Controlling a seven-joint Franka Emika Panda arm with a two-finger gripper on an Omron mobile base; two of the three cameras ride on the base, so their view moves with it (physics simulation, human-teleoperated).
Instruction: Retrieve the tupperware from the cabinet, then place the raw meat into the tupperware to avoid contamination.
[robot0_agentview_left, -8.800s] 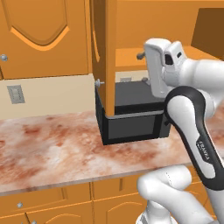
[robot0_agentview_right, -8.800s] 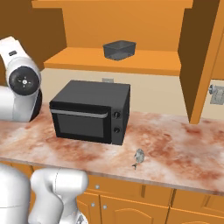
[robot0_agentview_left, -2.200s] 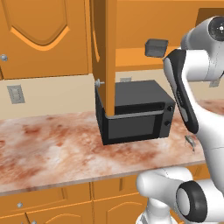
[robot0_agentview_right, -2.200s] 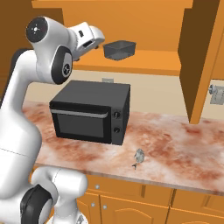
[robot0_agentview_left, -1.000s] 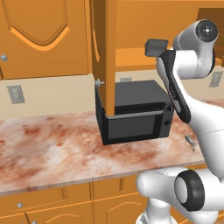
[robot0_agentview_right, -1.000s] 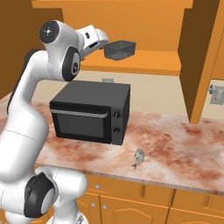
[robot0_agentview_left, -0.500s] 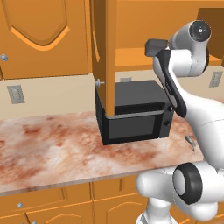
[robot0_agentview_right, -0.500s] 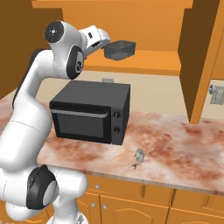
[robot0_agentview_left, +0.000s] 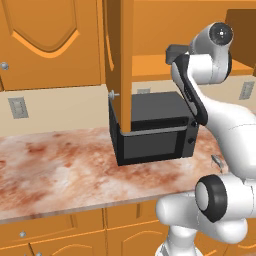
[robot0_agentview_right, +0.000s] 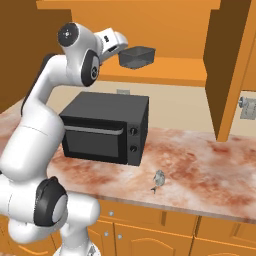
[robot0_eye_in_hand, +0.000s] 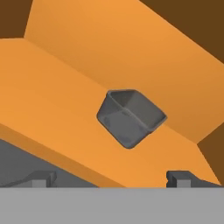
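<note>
Nearest, in the hand view, the gripper (robot0_eye_in_hand: 111, 178) has its two dark fingertips (robot0_eye_in_hand: 40, 178) spread as wide as they go at the bottom edge, nothing between them, holding nothing. Just past them, at about 12 o'clock, the tupperware (robot0_eye_in_hand: 130, 117) sits on the orange cabinet shelf (robot0_eye_in_hand: 52, 100), apart from the fingers. In the right base view the gripper (robot0_agentview_right: 116, 44) hangs at 9 o'clock of the tupperware (robot0_agentview_right: 136, 56), just beside it, above the black microwave (robot0_agentview_right: 106, 127). A small grey piece of meat (robot0_agentview_right: 158, 180) lies on the counter (robot0_agentview_right: 210, 170) at 5 o'clock of the microwave. In the left base view the open cabinet door (robot0_agentview_left: 120, 55) stands in front of the microwave (robot0_agentview_left: 152, 130).
</note>
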